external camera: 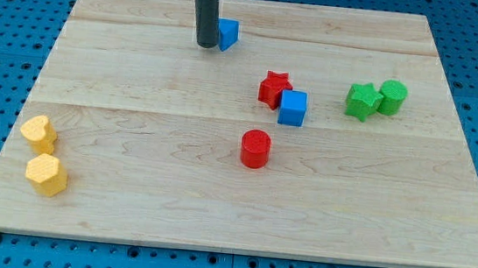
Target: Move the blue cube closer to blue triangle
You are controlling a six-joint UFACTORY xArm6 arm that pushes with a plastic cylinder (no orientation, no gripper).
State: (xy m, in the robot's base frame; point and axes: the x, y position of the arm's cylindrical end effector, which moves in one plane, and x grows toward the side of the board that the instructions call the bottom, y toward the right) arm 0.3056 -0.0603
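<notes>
The blue cube [292, 107] sits right of the board's middle, touching the red star [273, 89] on its upper left. The blue triangle [228, 34] lies near the view's top, left of centre. My tip [205, 43] stands right against the blue triangle's left side and hides part of it. The cube is well below and to the right of the tip.
A red cylinder [255, 148] stands below the cube. A green star [363, 101] and a green cylinder [392, 96] sit together at the right. A yellow heart [38, 133] and a yellow hexagon [47, 174] lie at the lower left. The wooden board [126, 211] ends in blue pegboard.
</notes>
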